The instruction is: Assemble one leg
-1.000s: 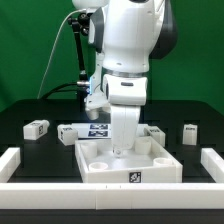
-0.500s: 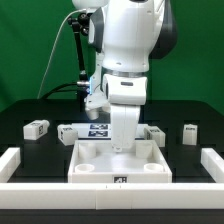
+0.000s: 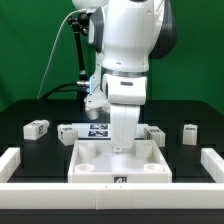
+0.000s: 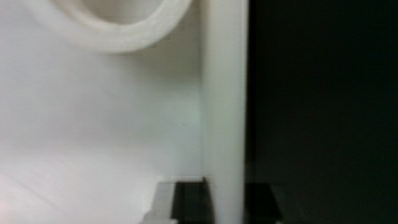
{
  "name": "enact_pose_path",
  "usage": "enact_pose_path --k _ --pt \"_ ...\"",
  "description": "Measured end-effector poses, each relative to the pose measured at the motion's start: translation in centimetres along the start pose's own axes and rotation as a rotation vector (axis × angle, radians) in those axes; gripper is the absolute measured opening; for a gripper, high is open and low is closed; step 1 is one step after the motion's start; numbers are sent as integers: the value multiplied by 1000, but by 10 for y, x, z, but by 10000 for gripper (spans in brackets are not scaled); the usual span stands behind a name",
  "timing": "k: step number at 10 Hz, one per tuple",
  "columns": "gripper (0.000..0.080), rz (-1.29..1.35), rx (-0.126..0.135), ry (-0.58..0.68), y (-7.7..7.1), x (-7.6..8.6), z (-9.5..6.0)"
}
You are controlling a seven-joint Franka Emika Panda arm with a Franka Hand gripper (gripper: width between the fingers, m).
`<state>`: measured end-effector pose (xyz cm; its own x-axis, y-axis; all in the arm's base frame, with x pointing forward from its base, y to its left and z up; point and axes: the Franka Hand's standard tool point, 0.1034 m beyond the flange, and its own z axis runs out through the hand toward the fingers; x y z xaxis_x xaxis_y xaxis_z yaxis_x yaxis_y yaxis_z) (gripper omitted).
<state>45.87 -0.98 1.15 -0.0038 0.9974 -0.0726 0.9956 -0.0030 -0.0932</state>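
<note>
Pincer (image 4: 222, 205) looks clamped on the rim of the tray (image 3: 95, 176), presumably to position it for fitting, while 1 leg (image 3: 153, 133) lies loose on the table (image 3: 30, 150) just behind the tray, exterior view's right.

Exterior view: bright, even light; the white arm (image 3: 130, 40) glares against the black table (image 3: 45, 150). Wrist view: dimmer, heavily blurred at close range.

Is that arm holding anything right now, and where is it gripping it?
Seemingly the large white tray, by its far rim: the fingers sit either side of that thin wall.
</note>
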Motion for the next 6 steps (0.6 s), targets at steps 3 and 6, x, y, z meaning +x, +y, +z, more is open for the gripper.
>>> enact_pose_path --k 3,6 --pt "68 21 -11 15 5 36 -3" --pt "68 8 -34 30 25 69 -7"
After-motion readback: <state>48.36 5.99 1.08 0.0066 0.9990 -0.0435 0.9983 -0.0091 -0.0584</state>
